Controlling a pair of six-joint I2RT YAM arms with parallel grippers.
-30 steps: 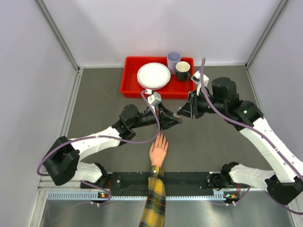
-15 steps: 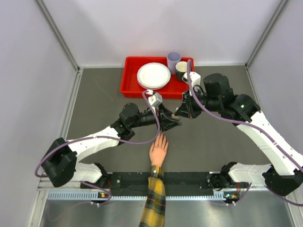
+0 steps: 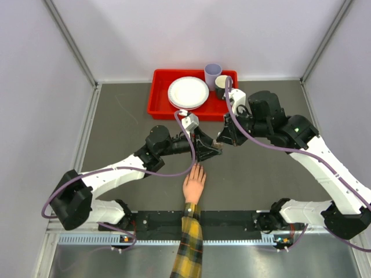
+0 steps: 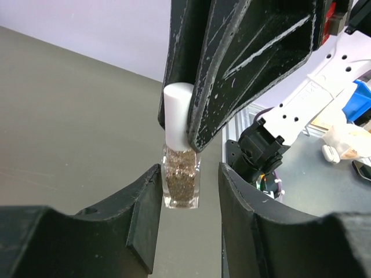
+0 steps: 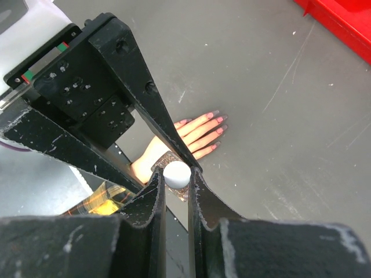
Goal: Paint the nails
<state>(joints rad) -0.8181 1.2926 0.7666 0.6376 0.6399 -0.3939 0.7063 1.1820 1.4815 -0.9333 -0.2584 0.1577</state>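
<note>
A small clear bottle [image 4: 181, 176] of brown glitter polish hangs between the fingers of my left gripper [image 4: 188, 174], with a gap on each side, so that gripper is open. My right gripper [image 5: 177, 176] is shut on the bottle's white cap [image 5: 176, 174] from above. Both grippers meet over the table's middle, left gripper [image 3: 211, 149] and right gripper [image 3: 223, 139]. Below them a peach hand [image 3: 195, 184] with a plaid sleeve lies flat, fingers pointing away. Its nails [image 5: 220, 120] look pink in the right wrist view.
A red tray [image 3: 159, 92] at the back holds a white plate [image 3: 188, 92], a lilac cup [image 3: 213, 74] and a dark cup [image 3: 224, 86]. Grey walls close in the left, right and back sides.
My left gripper's jaws have parted from the bottle. The right gripper has turned a little and closed on the cap. The hand has not moved.
</note>
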